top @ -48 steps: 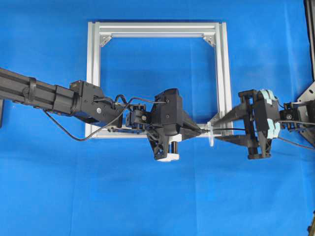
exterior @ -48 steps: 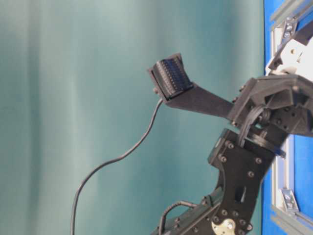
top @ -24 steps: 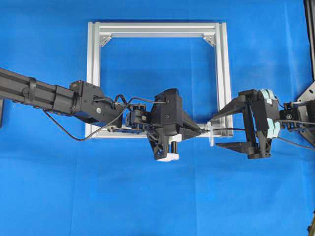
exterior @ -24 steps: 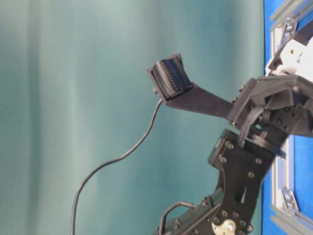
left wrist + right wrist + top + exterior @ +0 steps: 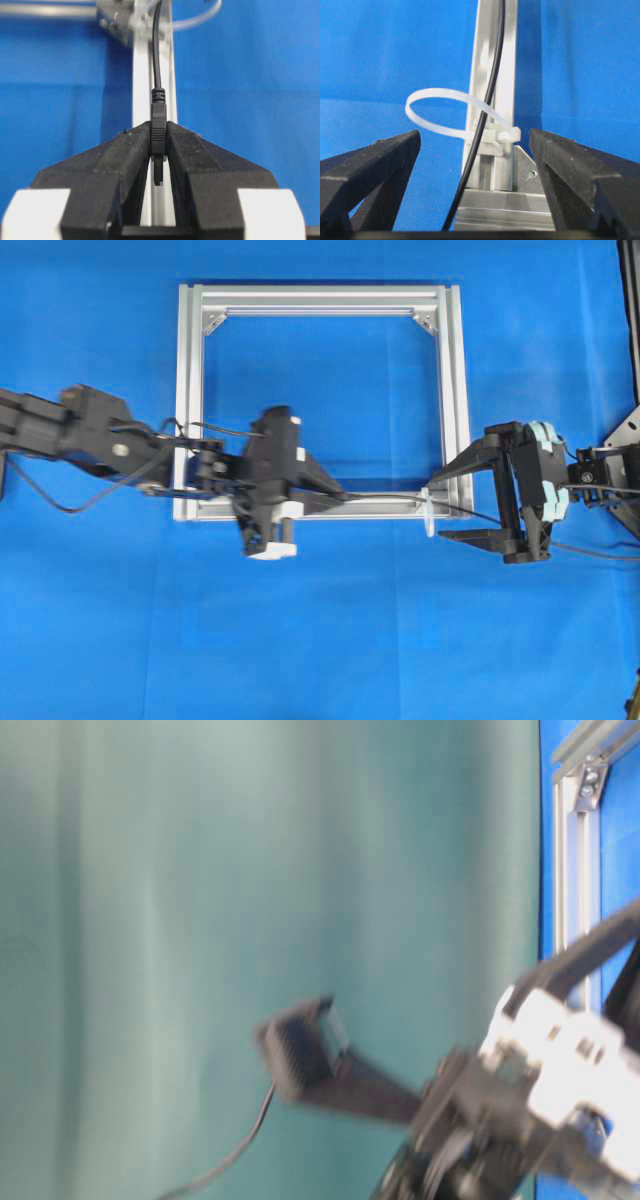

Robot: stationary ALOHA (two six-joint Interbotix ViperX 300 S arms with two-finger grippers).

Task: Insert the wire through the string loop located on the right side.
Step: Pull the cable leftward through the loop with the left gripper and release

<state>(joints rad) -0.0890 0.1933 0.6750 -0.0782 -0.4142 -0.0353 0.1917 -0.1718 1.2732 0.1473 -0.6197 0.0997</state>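
— Overhead view: straight down, far off, taking in the whole silver frame point(image 5: 320, 400) on blue cloth. Table-level?
— Low, sideways, close, blurred; only a frame point(image 5: 578, 860) edge at right.
— Wrist views?
— Both very near, facing along the frame's point(image 5: 152, 65) near rail point(image 5: 492, 75) from opposite ends; sharing the string loop point(image 5: 445, 112).

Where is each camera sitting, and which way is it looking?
Overhead: high up, looking down on the blue mat, the square silver aluminium frame and both arms.
Table-level: low at the side, facing a teal curtain; a blurred black arm crosses it.
Left wrist: behind the left gripper, whose fingers pinch the thin black wire.
Right wrist: between the open right gripper fingers, facing the whitish translucent string loop.
Shared: both wrist views show the wire along the frame's rail.
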